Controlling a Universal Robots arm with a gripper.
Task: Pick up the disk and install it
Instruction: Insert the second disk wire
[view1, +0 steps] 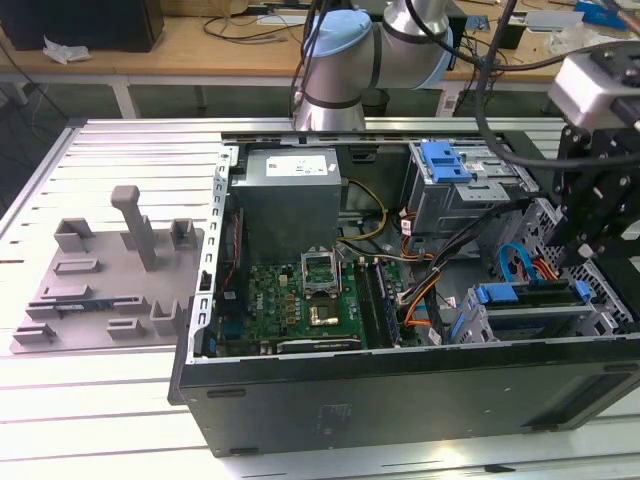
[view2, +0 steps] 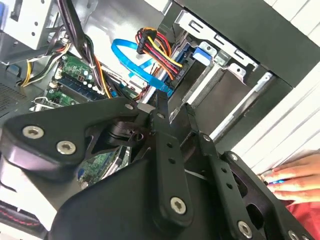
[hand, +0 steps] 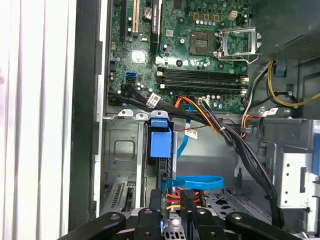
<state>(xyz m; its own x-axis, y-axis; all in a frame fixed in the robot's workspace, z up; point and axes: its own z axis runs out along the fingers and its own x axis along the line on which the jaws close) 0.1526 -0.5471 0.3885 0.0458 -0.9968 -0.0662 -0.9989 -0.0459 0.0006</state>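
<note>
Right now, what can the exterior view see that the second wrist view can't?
The exterior view alone takes in the grey fixture plate on the slatted table, the robot arm's grey and blue joint, and the power supply box inside the computer case.

The second wrist view alone catches a person's fingers beside the case, plus the hand up close, pointing down above the drive cage.

Both share the green motherboard and the looping blue cable.
</note>
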